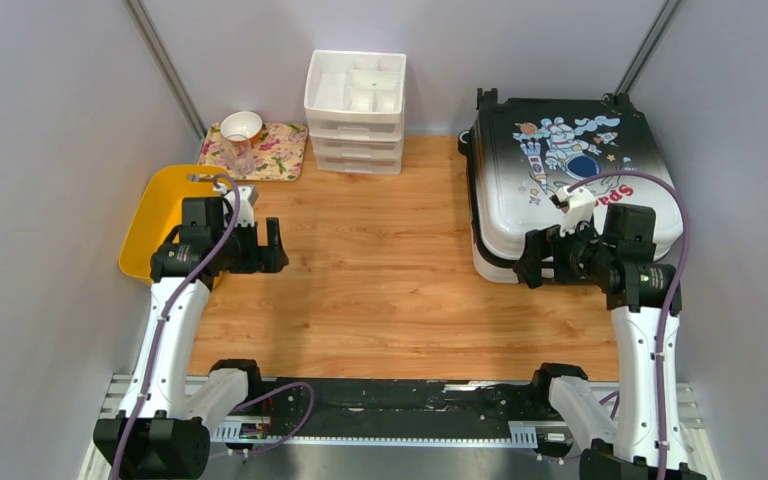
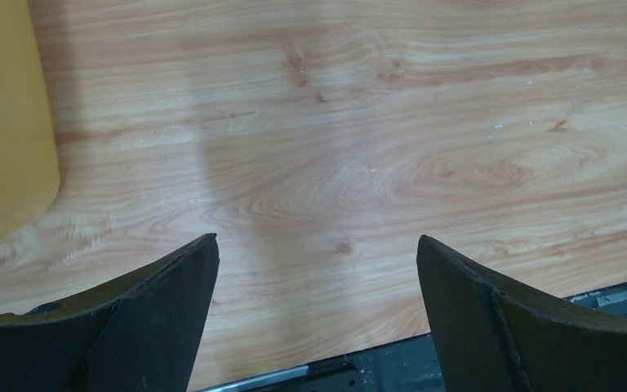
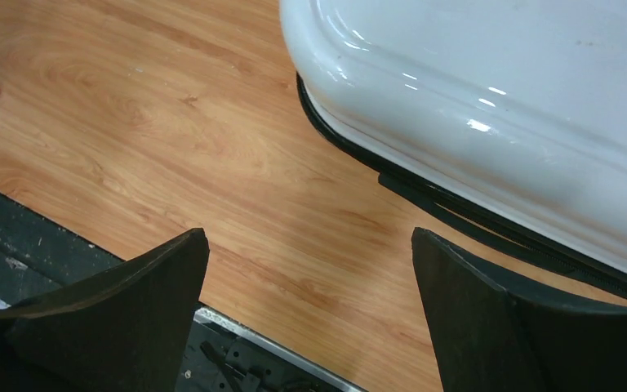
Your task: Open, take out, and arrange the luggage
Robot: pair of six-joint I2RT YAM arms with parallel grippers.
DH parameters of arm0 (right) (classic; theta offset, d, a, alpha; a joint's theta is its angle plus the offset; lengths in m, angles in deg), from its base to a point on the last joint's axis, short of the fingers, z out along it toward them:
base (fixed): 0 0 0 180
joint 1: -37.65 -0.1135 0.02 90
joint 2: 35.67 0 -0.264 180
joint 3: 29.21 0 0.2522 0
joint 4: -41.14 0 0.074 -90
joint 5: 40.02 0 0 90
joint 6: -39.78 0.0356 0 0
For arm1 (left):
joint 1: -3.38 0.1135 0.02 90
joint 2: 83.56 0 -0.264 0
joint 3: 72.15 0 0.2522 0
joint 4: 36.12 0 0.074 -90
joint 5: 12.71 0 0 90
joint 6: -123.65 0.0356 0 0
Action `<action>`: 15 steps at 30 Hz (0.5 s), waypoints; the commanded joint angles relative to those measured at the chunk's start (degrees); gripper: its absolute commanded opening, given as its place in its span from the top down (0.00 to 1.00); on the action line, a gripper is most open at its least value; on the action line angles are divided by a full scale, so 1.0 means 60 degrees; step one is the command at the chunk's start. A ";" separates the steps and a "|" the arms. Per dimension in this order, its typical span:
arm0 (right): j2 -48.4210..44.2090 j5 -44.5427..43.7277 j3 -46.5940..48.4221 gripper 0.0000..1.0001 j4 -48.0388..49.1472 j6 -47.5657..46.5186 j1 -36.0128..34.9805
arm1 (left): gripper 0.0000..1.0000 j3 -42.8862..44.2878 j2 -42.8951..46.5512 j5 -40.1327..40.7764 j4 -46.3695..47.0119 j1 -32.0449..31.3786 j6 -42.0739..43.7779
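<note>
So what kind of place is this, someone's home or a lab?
Most likely a robotics lab test cell, not a home: plain grey partition walls enclose a wood-grain tabletop, white robot arms are bolted to a black metal rail, and props like the astronaut-print hard-shell suitcase look staged.

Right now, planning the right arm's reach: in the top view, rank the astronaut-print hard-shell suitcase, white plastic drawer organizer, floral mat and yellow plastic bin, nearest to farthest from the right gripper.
From the right gripper:
1. Astronaut-print hard-shell suitcase, right beside it.
2. White plastic drawer organizer, back centre.
3. Floral mat, back left.
4. Yellow plastic bin, far left.
</note>
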 commanded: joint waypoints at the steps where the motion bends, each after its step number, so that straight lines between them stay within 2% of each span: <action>1: 0.0133 0.0792 0.0851 0.00 -0.1168 -0.2205 0.0030 | 0.01 0.0068 0.0242 -0.0973 0.0306 0.0061 0.0606; 5: 0.0147 0.0427 0.0766 0.01 -0.2634 -0.4361 0.0030 | 0.01 0.0097 0.0286 -0.1998 0.0394 0.0061 0.1223; 10: 0.0602 -0.0393 0.0883 0.02 -0.3703 -0.5771 0.0030 | 0.01 -0.0137 0.0623 -0.2761 0.0950 0.0047 0.1808; 14: 0.0251 -0.1856 -0.0534 0.02 -0.2726 -0.7540 0.0030 | 0.01 -0.0006 0.0433 -0.3141 0.0732 0.0047 0.2190; 15: 0.0076 -0.2744 -0.1351 0.02 -0.2244 -0.8242 0.0044 | 0.01 0.0009 0.0331 -0.3389 0.0717 0.0047 0.2249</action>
